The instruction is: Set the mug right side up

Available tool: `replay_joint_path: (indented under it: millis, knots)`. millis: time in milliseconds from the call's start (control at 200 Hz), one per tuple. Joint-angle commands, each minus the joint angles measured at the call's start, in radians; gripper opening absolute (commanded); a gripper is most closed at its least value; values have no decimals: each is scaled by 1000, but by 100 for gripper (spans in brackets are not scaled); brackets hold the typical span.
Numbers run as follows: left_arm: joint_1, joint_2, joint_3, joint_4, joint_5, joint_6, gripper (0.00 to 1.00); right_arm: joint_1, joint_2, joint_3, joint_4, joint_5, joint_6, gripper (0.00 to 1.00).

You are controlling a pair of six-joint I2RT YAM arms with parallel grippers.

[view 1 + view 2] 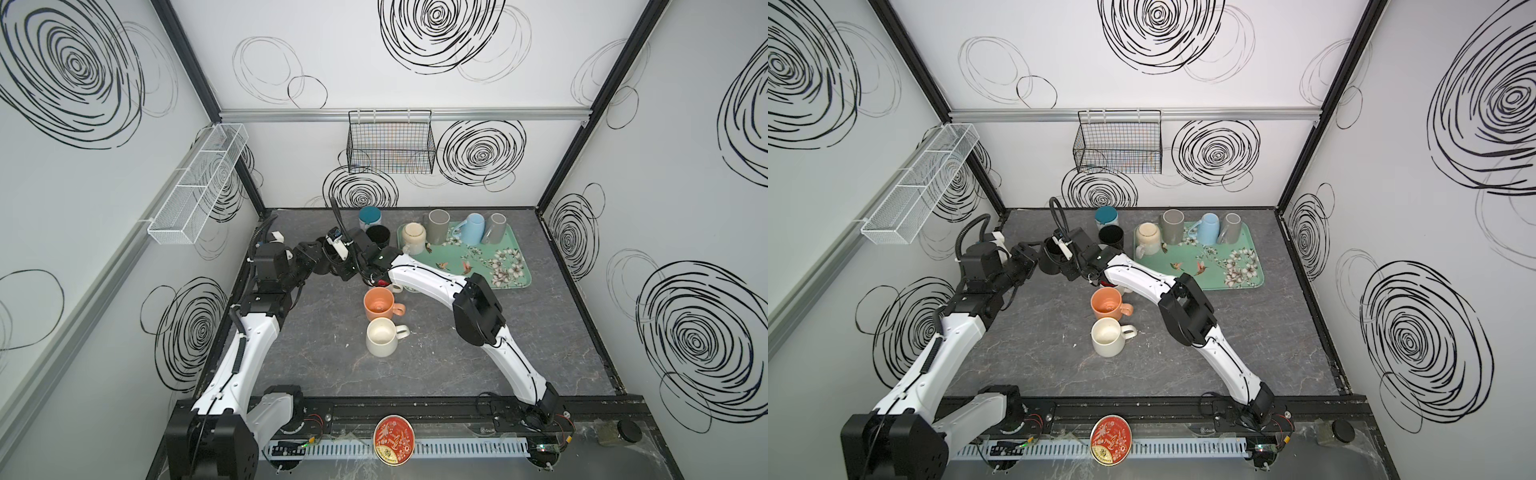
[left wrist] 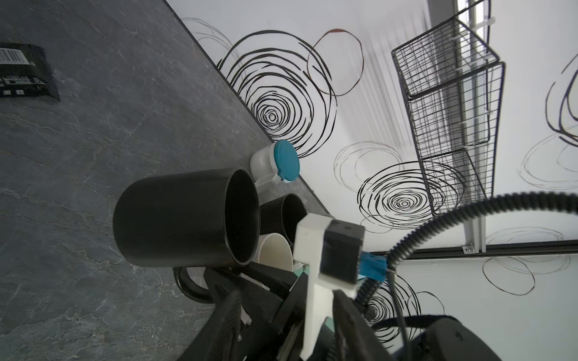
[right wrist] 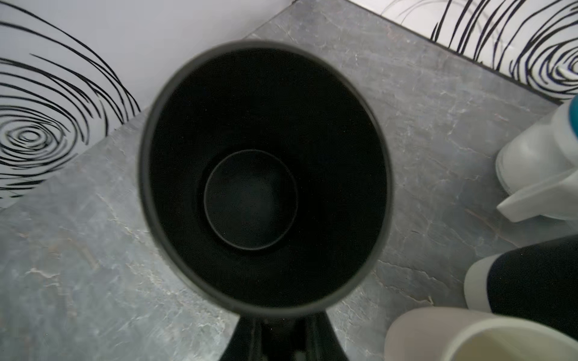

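— Where is the black mug (image 1: 1051, 264) now?
— At the far part of the table (image 1: 1034, 353), a little left of the middle, with its mouth up. The right gripper (image 3: 276, 334) is clamped on it, at the handle.
— And the left gripper (image 1: 1029, 258)?
— Just beside the mug. Partly open, not clenched.
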Motion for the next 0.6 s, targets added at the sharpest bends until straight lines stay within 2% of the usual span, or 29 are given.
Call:
replay_joint_path:
  millis: [0, 120, 270, 595]
  knots:
    - [12, 30, -14, 71, 3, -18, 50, -33, 16, 105, 118, 7, -61, 0]
    - [12, 43, 2, 62, -1, -13, 49, -60, 50, 156, 167, -97, -124, 0]
    - [7, 50, 12, 41, -1, 1, 49, -90, 88, 202, 175, -168, -184, 0]
    - [9, 40, -49, 66, -9, -6, 49, -133, 90, 215, 190, -301, -206, 0]
